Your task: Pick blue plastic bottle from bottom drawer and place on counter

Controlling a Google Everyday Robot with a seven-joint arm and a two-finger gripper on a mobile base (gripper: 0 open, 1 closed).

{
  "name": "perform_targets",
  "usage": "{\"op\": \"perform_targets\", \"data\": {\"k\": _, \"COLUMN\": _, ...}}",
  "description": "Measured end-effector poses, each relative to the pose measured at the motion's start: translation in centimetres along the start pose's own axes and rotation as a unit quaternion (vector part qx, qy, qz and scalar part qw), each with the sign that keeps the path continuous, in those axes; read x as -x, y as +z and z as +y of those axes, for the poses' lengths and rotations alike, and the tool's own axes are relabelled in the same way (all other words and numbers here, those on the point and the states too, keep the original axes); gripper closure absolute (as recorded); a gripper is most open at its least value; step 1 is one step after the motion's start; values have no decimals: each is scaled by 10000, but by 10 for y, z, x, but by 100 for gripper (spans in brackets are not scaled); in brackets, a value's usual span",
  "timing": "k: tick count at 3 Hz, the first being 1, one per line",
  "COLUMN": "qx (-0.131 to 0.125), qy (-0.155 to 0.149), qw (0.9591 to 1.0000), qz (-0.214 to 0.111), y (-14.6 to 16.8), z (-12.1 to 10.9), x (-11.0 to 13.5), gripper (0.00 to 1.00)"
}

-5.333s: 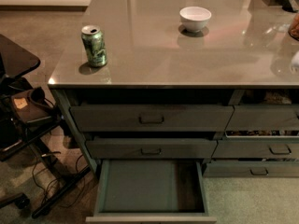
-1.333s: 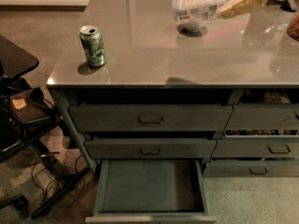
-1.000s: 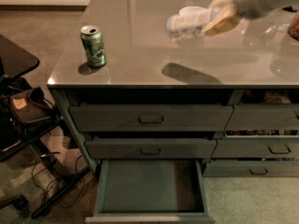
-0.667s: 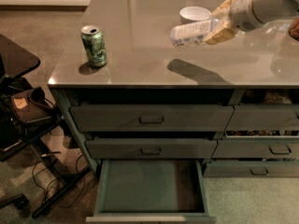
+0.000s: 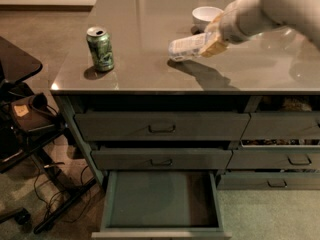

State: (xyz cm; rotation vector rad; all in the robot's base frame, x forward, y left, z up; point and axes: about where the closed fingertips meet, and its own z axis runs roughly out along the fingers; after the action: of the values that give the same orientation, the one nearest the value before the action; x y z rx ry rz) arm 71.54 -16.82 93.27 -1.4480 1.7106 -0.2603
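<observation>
The blue plastic bottle (image 5: 187,46) lies almost level, cap to the left, held in my gripper (image 5: 214,43) just above the middle of the counter (image 5: 150,76). Its shadow falls on the countertop right below and to the right. My arm comes in from the upper right. The bottom drawer (image 5: 160,201) stands pulled open below, its floor bare.
A green drink can (image 5: 100,48) stands upright at the counter's left front. A white bowl (image 5: 206,17) sits behind the bottle. Two handled drawers (image 5: 161,127) above the open one are closed. A black side table (image 5: 17,64) with cables stands to the left.
My arm has brought the bottle down and toward the front left, from up near the bowl to just above the counter's middle. Can, bowl and drawer have not moved.
</observation>
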Motion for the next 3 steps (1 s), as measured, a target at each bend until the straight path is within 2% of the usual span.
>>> {"op": "perform_targets", "data": {"k": 2, "qx": 437, "qy": 2, "qw": 9990, "qz": 26, "y": 76, "z": 12, "x": 11, "gripper": 100}}
{"op": "perform_targets", "data": {"k": 3, "qx": 447, "qy": 1, "qw": 9990, "qz": 17, "y": 78, "z": 12, "x": 12, "gripper": 81}}
